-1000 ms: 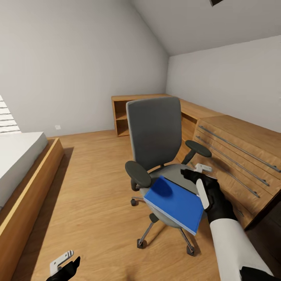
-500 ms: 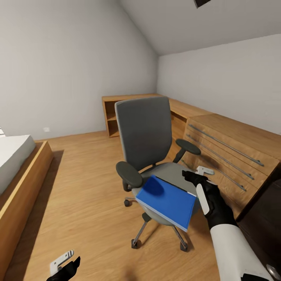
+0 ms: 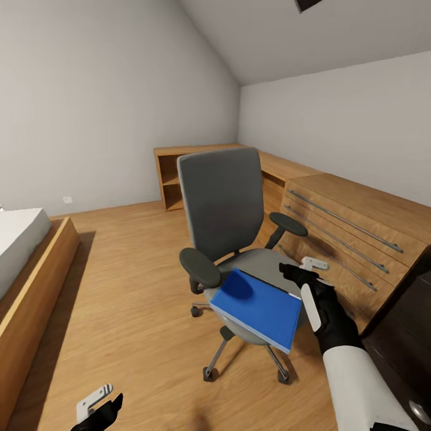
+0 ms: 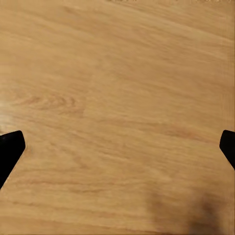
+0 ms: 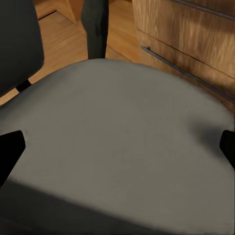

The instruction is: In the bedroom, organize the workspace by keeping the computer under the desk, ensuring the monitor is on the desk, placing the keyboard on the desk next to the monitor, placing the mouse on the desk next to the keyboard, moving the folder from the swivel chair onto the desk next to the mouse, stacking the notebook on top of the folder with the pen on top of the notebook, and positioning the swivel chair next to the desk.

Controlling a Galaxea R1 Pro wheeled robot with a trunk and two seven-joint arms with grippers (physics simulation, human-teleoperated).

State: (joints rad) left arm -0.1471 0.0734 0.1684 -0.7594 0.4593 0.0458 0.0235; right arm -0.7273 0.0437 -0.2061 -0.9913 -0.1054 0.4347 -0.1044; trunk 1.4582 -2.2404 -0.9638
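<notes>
Right gripper point(image 3: 302, 272), lower right of the head view: fingers spread wide, holding nothing, poised above the grey seat of the swivel chair point(image 3: 224, 200); in the right wrist view both fingertips point(image 5: 11, 147) sit at the frame edges over bare upholstery. The folder point(image 3: 257, 308) lies on the seat's front edge, overhanging it, just beside the gripper, apparently awaiting pickup. Left gripper point(image 3: 96, 407), lower left: open, empty, above the wooden floor point(image 4: 117, 98).

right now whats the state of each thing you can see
folder: lying on the chair seat, front edge overhanging
swivel chair: upright on the floor, beside the wooden drawer unit
right pincer: open, over the seat, holding nothing
left pincer: open, low over bare floor
</notes>
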